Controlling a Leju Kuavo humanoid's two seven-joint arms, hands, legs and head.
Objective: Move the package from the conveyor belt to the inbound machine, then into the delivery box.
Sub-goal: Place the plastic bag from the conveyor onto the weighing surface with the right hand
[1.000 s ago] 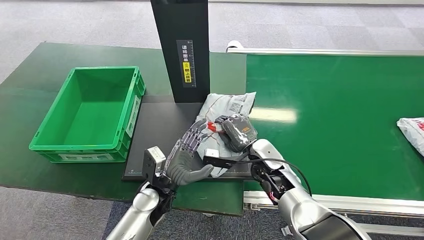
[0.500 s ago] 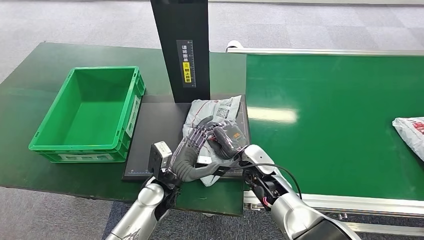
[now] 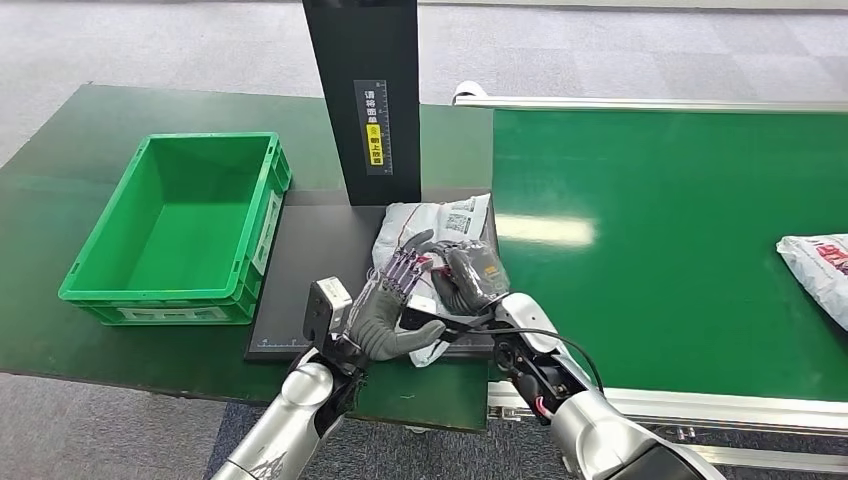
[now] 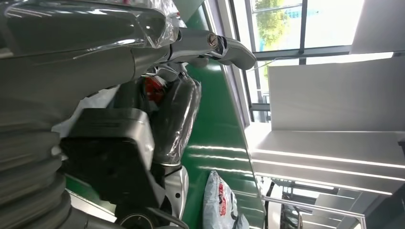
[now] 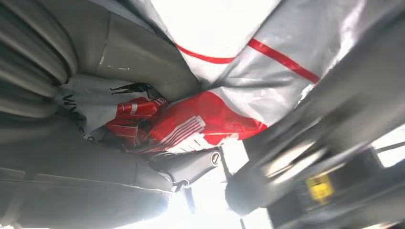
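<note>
The grey-white package [image 3: 441, 219] with a printed label lies tilted over the right part of the inbound machine's black plate [image 3: 310, 262], below its black column [image 3: 365, 90]. My right hand [image 3: 470, 276] grips the package from the belt side. Its red and grey film [image 5: 200, 119] is pressed between that hand's fingers. My left hand [image 3: 391, 301] is open at the package's near left part, fingers spread over the top and thumb at the near edge. The left wrist view shows my left hand [image 4: 71, 57] close against the dark right hand [image 4: 174, 114]. The green delivery box [image 3: 105, 288] stands left of the plate.
The green conveyor belt [image 3: 680, 240] runs on the right. A second grey package with red print [image 3: 815, 265] [image 4: 219, 200] lies near its right edge. The plate and box stand on a dark green table [image 3: 60, 140]. Grey carpet lies beyond.
The package shifted a little left over the black plate with my right hand. My left hand stayed open at its near side. The second package drifted left.
</note>
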